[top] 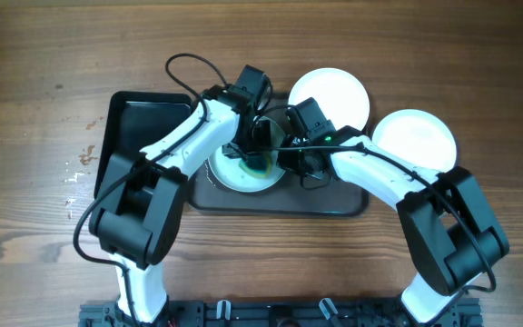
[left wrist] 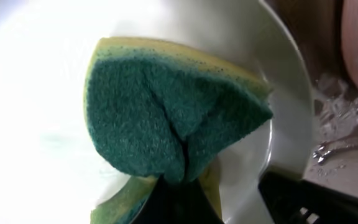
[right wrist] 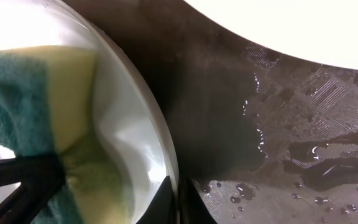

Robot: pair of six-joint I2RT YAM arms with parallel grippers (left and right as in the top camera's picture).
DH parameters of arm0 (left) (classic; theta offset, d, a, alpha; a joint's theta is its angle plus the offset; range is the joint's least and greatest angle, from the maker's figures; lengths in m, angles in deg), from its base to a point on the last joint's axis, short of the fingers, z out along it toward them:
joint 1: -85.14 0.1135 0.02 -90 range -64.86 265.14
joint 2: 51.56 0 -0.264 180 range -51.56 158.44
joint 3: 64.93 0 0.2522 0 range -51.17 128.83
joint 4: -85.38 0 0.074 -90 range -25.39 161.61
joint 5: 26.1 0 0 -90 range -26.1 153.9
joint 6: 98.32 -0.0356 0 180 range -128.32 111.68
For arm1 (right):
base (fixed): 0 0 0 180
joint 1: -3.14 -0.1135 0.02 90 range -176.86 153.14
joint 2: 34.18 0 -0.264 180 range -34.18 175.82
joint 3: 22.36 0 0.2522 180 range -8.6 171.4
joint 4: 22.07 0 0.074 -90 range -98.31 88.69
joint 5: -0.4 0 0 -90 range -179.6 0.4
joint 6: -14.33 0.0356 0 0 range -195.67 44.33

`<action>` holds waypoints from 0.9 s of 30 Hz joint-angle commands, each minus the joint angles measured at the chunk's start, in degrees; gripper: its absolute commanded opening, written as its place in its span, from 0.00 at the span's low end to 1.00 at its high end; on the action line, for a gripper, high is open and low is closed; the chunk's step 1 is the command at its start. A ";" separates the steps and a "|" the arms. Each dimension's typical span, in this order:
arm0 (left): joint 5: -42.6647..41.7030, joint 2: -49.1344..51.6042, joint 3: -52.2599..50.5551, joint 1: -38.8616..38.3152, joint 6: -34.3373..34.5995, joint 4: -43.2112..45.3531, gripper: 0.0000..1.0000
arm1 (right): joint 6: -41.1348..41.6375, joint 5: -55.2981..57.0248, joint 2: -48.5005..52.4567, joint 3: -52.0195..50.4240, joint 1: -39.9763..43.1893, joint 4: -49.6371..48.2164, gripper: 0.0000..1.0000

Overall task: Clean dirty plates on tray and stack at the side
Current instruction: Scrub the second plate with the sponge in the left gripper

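Rubbing is judged to be under way on the plate (left wrist: 36, 124), which sits on the wet tray (top: 334, 202). A green sponge (left wrist: 166, 118) is squeezed tight in the closed left tool (left wrist: 173, 202). The plate's rim is pinched by the closed right tool (right wrist: 174, 199). Two other plates (top: 330, 95) lie to the right. If the sponge is pushed too hard, the slippery rim could be lost and the plate could slide.

A brown wooden desk (top: 34, 54) with long grain running left to right fills the overhead view edge to edge. Near its left edge, pale white scuffs (top: 80, 168) speckle the wood. Light falls evenly, casting soft shadows.
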 commanded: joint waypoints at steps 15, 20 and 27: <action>23.10 1.01 0.37 0.57 6.49 -7.26 0.04 | -0.57 -0.76 0.66 1.07 0.02 -0.50 0.04; -3.37 1.01 0.37 -0.66 -7.56 -8.00 0.04 | -0.46 -0.76 0.66 1.07 0.02 -0.57 0.04; -9.62 1.01 0.37 -0.46 -8.24 -3.32 0.04 | -0.44 -0.76 0.66 1.07 0.02 -0.57 0.04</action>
